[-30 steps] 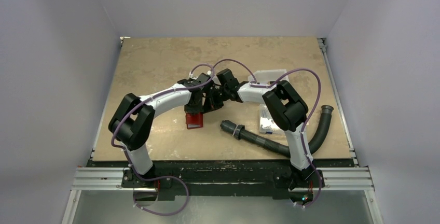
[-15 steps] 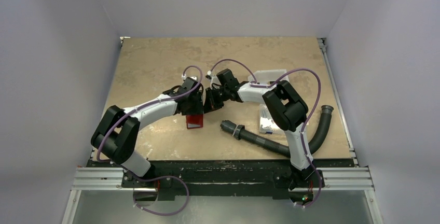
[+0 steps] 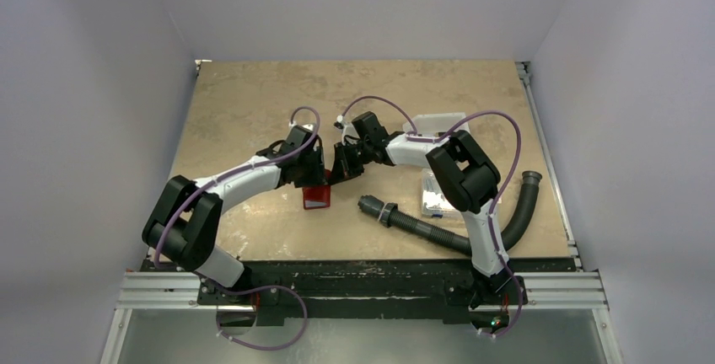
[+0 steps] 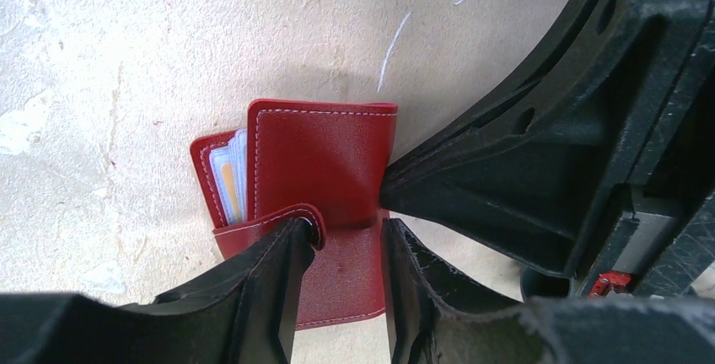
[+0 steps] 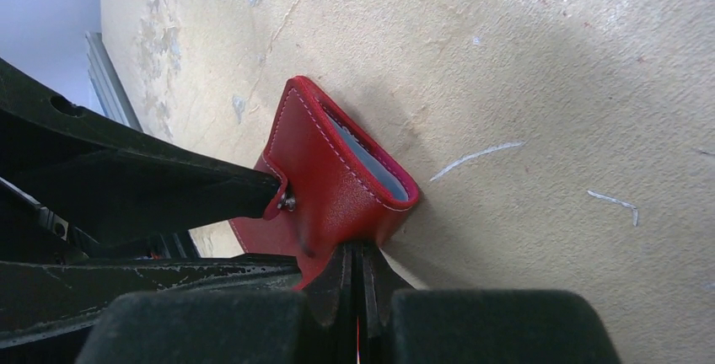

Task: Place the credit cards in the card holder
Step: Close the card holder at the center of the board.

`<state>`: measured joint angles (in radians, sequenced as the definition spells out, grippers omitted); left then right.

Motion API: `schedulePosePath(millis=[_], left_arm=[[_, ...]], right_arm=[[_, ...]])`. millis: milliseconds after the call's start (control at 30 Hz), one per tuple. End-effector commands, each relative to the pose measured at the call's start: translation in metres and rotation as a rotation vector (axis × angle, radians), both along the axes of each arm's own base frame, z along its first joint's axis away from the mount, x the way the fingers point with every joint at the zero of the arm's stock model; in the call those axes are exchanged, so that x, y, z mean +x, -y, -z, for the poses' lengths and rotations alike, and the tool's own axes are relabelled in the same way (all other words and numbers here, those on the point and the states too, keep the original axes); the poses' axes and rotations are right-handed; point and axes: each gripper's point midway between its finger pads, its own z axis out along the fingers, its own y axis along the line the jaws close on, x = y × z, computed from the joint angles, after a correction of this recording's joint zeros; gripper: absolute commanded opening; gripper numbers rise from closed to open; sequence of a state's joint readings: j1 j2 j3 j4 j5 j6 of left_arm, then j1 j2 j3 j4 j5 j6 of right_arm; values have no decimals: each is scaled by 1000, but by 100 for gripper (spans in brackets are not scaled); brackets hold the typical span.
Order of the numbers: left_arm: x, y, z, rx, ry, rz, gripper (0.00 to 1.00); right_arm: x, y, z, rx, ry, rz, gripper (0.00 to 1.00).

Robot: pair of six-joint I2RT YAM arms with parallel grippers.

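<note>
One card holder, centre, holds credit cards, count unclear. Left gripper spread, right gripper pressed together, crowding it. One hose lower right.

No text, label, brand, number or sign can be read in any of the views. The only printed surfaces that show are the slivers of the credit cards standing in the card holder, left of centre in the left wrist view. They give only blue, white and orange patches, too narrow and too blurred to make out any letters or digits. The red leather of the holder itself shows only white stitching.
</note>
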<state>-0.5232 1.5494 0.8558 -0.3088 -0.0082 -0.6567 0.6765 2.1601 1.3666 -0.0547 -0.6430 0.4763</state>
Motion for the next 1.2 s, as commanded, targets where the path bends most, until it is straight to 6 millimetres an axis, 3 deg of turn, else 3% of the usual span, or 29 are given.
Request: schedulePosePath(millis=[0, 233, 333, 433, 533, 733, 1000, 1067, 1167], left_arm=[[-10, 55, 20, -129, -50, 135, 32], [-16, 32, 38, 104, -65, 147, 28], [-18, 37, 41, 157, -32, 188, 27], [-19, 48, 41, 227, 5, 266, 17], [-26, 55, 56, 264, -30, 355, 18], [-52, 63, 91, 311, -156, 520, 25], [-99, 61, 129, 212, -280, 474, 24], [-102, 61, 127, 173, -257, 411, 24], [-88, 64, 104, 152, -176, 356, 26]], right_arm=[[-34, 3, 71, -168, -30, -45, 0], [-34, 1, 74, -171, -34, -47, 0], [-36, 2, 77, -178, -40, -49, 0], [-37, 3, 79, -183, -43, -50, 0], [-36, 3, 79, -184, -40, -48, 0], [-36, 4, 81, -194, -42, -46, 0], [-37, 4, 81, -195, -46, -50, 0], [-38, 4, 82, -196, -47, -52, 0], [-38, 5, 82, -200, -49, -54, 0]])
